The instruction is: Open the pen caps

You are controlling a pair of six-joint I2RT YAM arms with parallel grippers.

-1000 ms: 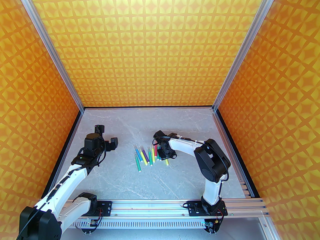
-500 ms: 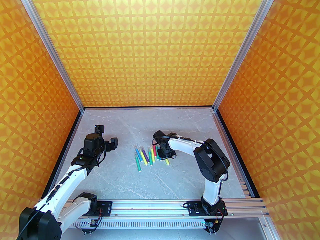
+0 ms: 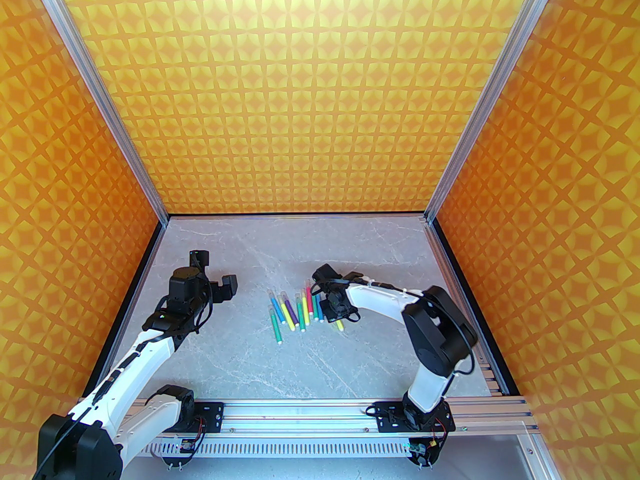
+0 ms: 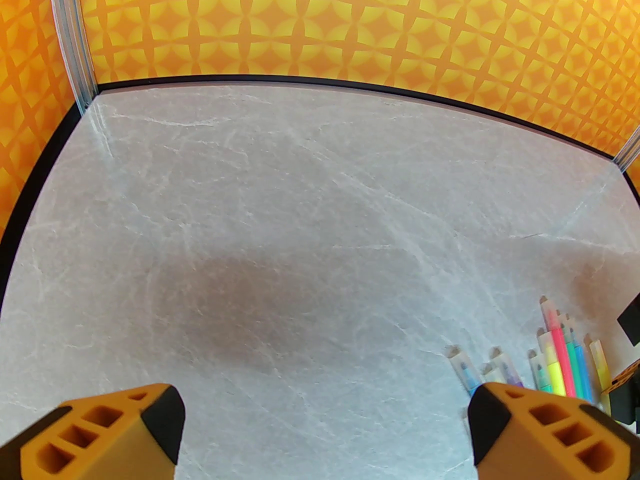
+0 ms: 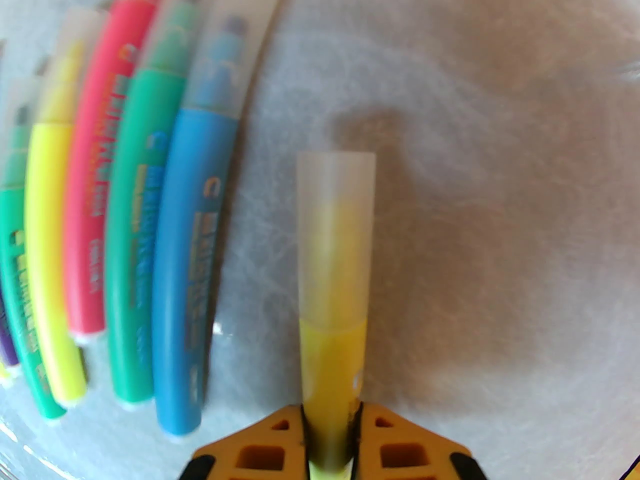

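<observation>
Top external | right arm (image 3: pixel 380 298) shifted rightward | jaws gripping yellow pen (image 5: pixel 332 358)

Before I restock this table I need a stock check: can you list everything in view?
slim plastic marker pens: about nine; green, blue, yellow, purple, pink-red; side by side, table centre.
yellow plastic marker pen: one; yellow; clamped in the right pincer, capped.
translucent whitish plastic caps: one per pen where visible; on the pens.
marbled stone-look table: one; grey; underneath everything.
patterned walls: three; orange-yellow; left, back, right.
aluminium rail: one; silver; near edge, carrying the arm bases.
left pincer: one; orange fingers; open, above bare table left of the pens.
right pincer: one; orange fingers; shut on the yellow pen.
</observation>
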